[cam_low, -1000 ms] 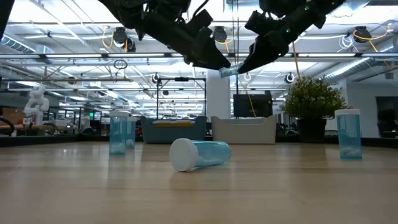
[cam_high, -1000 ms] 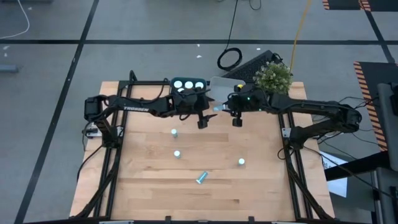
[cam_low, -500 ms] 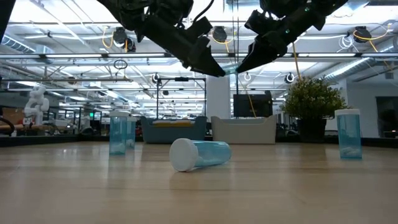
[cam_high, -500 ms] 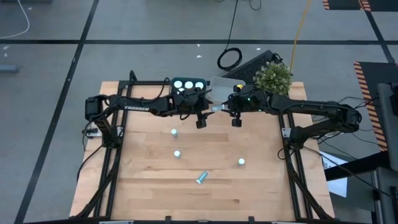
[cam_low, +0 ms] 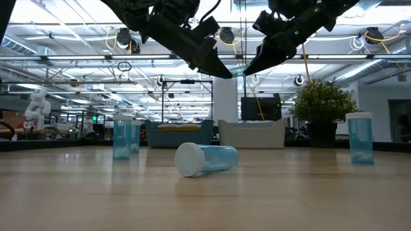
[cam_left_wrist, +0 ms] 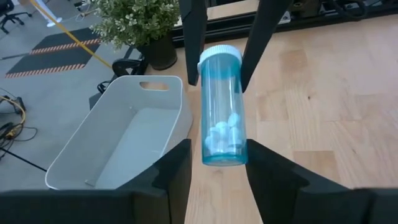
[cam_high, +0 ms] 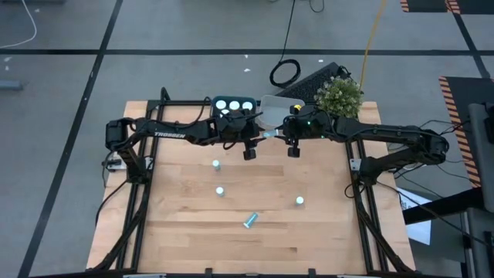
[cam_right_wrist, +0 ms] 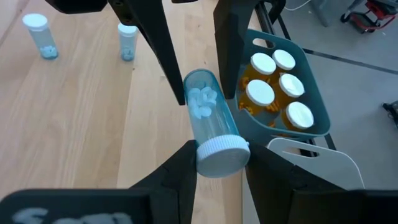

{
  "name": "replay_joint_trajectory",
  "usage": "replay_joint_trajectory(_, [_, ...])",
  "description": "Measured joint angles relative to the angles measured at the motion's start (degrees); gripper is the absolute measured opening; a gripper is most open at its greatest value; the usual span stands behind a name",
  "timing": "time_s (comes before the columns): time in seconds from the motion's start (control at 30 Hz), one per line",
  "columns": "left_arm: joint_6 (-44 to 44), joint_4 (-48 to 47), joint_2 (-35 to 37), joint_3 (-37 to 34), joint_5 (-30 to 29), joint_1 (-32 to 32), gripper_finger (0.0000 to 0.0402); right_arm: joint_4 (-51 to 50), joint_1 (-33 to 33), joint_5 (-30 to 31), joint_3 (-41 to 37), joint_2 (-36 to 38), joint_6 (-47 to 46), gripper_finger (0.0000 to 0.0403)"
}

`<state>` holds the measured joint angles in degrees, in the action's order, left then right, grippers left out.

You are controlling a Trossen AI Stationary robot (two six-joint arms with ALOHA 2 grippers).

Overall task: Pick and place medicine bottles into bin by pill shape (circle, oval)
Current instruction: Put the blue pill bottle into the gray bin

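Held item: one pale-blue bottle (cam_left_wrist: 222, 106), lying level in the air between both grippers, above the far middle of the table. Right gripper (cam_right_wrist: 214, 155) fingers sit at the white cap end; left gripper (cam_left_wrist: 216, 163) fingers flank the base end. Both look closed onto it, a two-ended hold mid-handover by my reading.

Handling estimate: small rigid plastic cylinder, light, with a few white pills loose inside that will shift when it tilts. The smooth wall is likely slippery; the ribbed cap should give the surer hold. Best grip: across the body near mid-length, or on the cap. Not fragile, but it will roll if dropped on its side.

Nearer on the table, from the overhead view: a tipped bottle (cam_high: 250, 221) at 6 o'clock of table centre, standing bottles at 4 o'clock (cam_high: 299, 201) and near centre (cam_high: 219, 191), another (cam_high: 216, 164) toward 11 o'clock.

Surface: the wooden table (cam_high: 324, 239) is flat and smooth, with little friction to stop rolling.

Farther: a dark blue bin (cam_right_wrist: 311, 99) with white-capped orange bottles (cam_right_wrist: 260, 92) inside at 12 o'clock, an empty grey bin (cam_left_wrist: 118, 140) beside it, and a potted plant (cam_high: 338, 94) at 1 o'clock.

Beyond: an open workshop hall with ceiling lights.
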<state>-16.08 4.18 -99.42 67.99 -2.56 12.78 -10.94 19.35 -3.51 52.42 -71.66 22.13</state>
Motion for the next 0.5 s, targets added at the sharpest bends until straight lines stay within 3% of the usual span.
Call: replay_joint_trajectory(0.5, [0.3,0.4,0.0,0.0,0.0,0.0,0.0147,0.4,0.0,0.2,0.0,0.0,0.0,0.0114])
